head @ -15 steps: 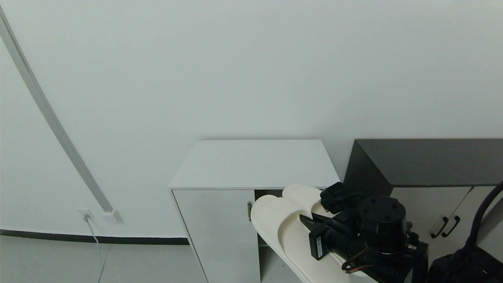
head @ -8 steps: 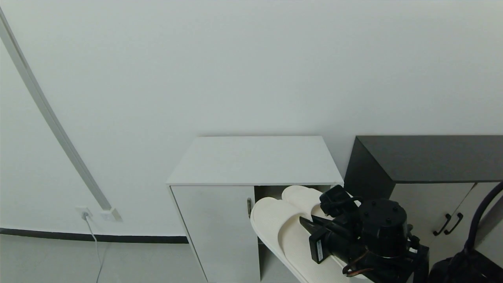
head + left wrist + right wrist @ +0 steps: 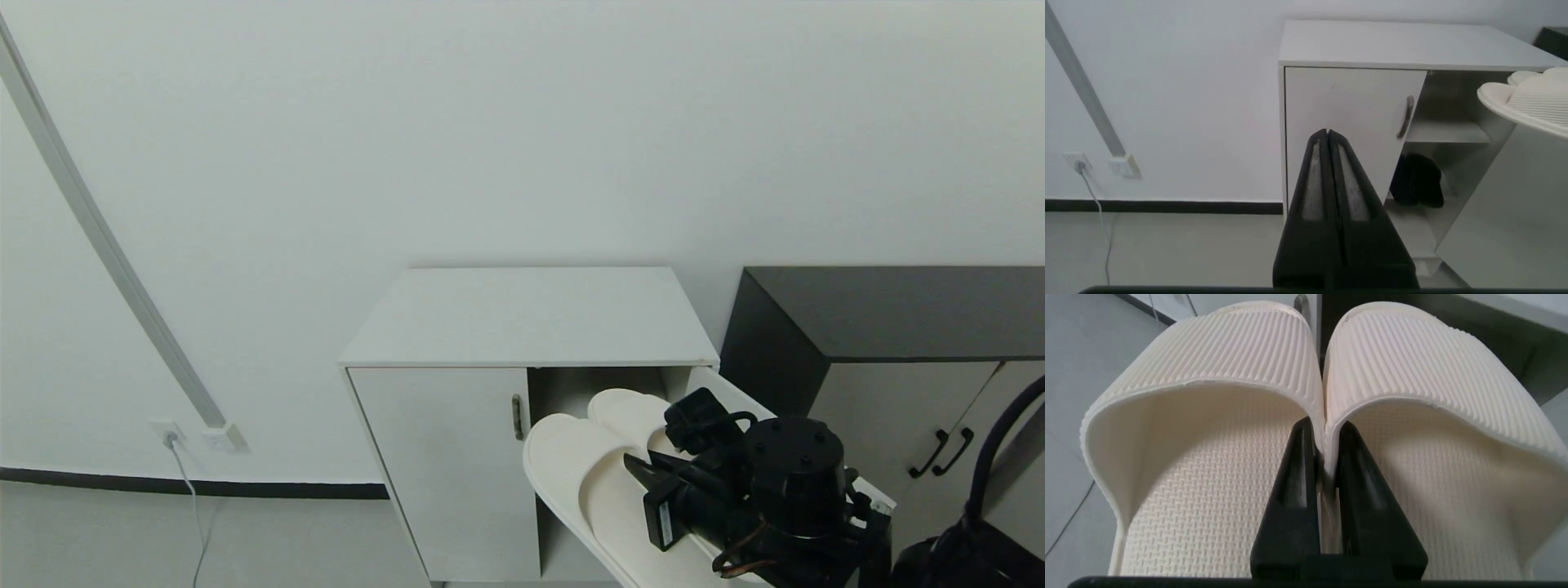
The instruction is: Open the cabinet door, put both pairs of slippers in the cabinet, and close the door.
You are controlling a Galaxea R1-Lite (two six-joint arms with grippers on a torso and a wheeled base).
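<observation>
My left jaws are pressed together on nothing and point at the cabinet point(image 3: 522, 314) from its left front, facing the left door point(image 3: 441, 465). That door is shut, with its handle point(image 3: 517, 416) at the inner edge. Right of the handle the cabinet stands open. Inside is a shelf point(image 3: 1445, 135), and below it lies a dark pair point(image 3: 1417, 180), which I take for the other slippers. The white pair point(image 3: 588, 465) is in the air just before that opening, toes toward it, the two slippers side by side and touching. My right jaws pinch their two inner walls together from behind. Further right the right door point(image 3: 727, 390) is swung out toward me, close beside my right arm, and beyond it stands a black cabinet point(image 3: 890, 314). I judge the door-opening step done and one pair stowed, with the second pair now being carried in. Next I need to push the pair forward through the opening onto a shelf, keeping clear of the top edge and the open door. Then I spread the jaws, draw back and swing the door shut.
</observation>
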